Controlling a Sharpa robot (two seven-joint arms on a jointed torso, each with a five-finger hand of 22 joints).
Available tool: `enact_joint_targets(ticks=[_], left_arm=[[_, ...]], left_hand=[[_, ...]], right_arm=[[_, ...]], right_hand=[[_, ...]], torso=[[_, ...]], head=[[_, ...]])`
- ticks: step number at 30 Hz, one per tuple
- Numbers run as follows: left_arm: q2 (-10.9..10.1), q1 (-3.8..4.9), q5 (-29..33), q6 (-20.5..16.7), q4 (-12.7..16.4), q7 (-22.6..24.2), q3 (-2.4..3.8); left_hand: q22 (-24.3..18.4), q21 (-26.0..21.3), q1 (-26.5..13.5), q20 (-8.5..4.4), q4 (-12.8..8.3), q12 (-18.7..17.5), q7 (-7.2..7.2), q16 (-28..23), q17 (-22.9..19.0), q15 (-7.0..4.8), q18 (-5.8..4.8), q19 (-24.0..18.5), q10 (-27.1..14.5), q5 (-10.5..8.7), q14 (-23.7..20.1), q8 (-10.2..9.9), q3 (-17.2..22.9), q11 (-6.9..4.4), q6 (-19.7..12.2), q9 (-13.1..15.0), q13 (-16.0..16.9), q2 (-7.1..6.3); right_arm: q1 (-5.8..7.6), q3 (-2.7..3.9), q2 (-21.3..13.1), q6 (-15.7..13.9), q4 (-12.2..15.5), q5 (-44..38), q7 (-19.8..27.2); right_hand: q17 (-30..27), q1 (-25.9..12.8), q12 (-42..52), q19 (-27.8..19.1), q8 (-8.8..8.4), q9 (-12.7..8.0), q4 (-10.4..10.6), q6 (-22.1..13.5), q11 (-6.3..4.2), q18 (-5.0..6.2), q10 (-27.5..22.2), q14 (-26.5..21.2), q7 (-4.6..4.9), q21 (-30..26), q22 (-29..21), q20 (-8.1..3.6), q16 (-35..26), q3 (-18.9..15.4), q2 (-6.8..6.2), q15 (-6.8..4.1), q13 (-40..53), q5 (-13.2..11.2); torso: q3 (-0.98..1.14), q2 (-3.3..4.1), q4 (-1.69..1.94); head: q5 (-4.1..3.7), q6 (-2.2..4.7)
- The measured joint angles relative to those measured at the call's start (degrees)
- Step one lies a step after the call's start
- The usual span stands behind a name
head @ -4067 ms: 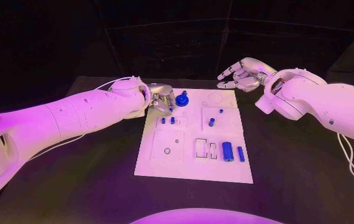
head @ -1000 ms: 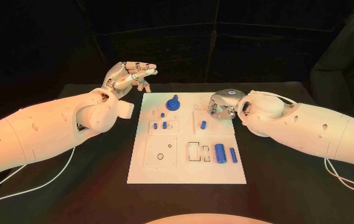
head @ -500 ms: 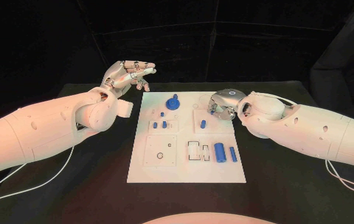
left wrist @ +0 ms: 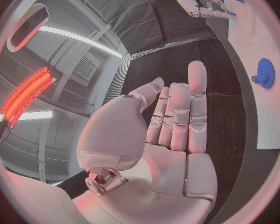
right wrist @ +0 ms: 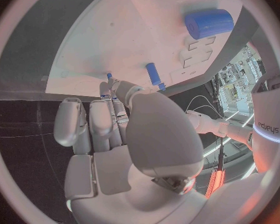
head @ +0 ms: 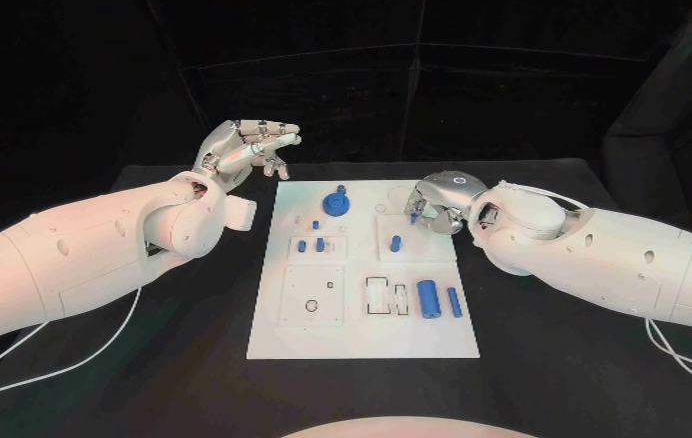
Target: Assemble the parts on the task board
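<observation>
The white task board [head: 289, 333] lies in the middle of the black table. On it are a blue gear [head: 336, 203], several small blue pegs [head: 302, 246], a thick blue cylinder [head: 428, 297] and a thin one [head: 454, 302]. My right hand [head: 437, 201] hovers low over the board's far right part and pinches a small blue peg [right wrist: 109, 76] between thumb and a finger, close to a standing peg [right wrist: 154, 74]. My left hand [head: 248, 148] is raised off the board's far left corner, with its fingers [left wrist: 180, 109] stretched out and nothing in it. The gear [left wrist: 265, 73] also appears in the left wrist view.
Empty rectangular slots [head: 378, 295] lie left of the thick cylinder, and a round hole [head: 312, 306] sits in the near left plate. Bare black table [head: 159, 358] surrounds the board. A white cable [head: 87, 358] trails under my left arm.
About four seconds ago my left hand was down at the gear and my right hand was raised off the board; now the left is raised and the right is low over the board. In the last second little moves.
</observation>
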Motion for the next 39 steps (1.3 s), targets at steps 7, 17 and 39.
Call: enact_joint_targets(ticks=[7,17,39], left_arm=[[-0.01,0.0,0.01,0.0,-0.14,-0.13,0.0],[-0.02,0.0,0.03,0.01,-0.32,-0.39,0.0],[0.17,0.03,0.05,0.03,-0.49,-0.67,0.0]], left_hand=[[-0.06,0.0,0.0,0.0,0.0,0.23,0.0,0.0,-0.11,0.0,0.0,0.0,0.0,-0.03,0.0,0.0,0.0,0.0,0.0,0.0,0.0,0.0],[-0.06,0.0,0.0,0.0,0.0,0.23,0.0,-0.2,-0.22,0.0,-0.01,0.0,0.0,-0.03,0.0,0.0,0.0,0.0,0.0,-0.01,-0.01,0.0],[-0.11,0.0,0.0,0.0,0.0,0.23,0.0,-0.19,-0.34,0.0,-0.01,0.0,0.0,-0.03,0.0,0.0,0.0,0.0,0.0,-0.01,-0.01,0.0]], right_arm=[[0.07,0.06,-1.8,-2.16,2.39,0.67,-0.59],[0.41,0.18,-3.98,-3.9,8.04,2.55,-1.38],[-0.08,0.31,4.32,-4.7,12.25,6.99,-0.96]], right_hand=[[0.13,-0.64,0.0,0.0,0.0,-0.01,0.0,0.16,0.0,0.0,0.0,0.0,0.15,0.29,0.19,0.0,0.21,0.0,-0.2,0.0,0.01,-0.24],[0.21,-1.29,0.0,0.15,0.0,-0.01,0.0,0.41,-0.01,0.01,0.0,0.0,-0.02,0.29,0.3,0.15,0.21,-0.01,-0.38,0.0,0.01,-0.45],[0.29,-1.81,-0.22,0.33,-0.03,-0.05,0.15,0.4,-0.01,0.01,0.0,0.0,-0.02,0.62,0.6,-0.07,0.5,0.14,-0.31,0.0,0.02,-0.44]], torso=[[-0.04,-0.03,0.0],[-0.04,0.01,0.06],[-0.1,0.14,0.2]], head=[[-0.05,0.2],[-0.17,0.39],[3.81,-1.11]])
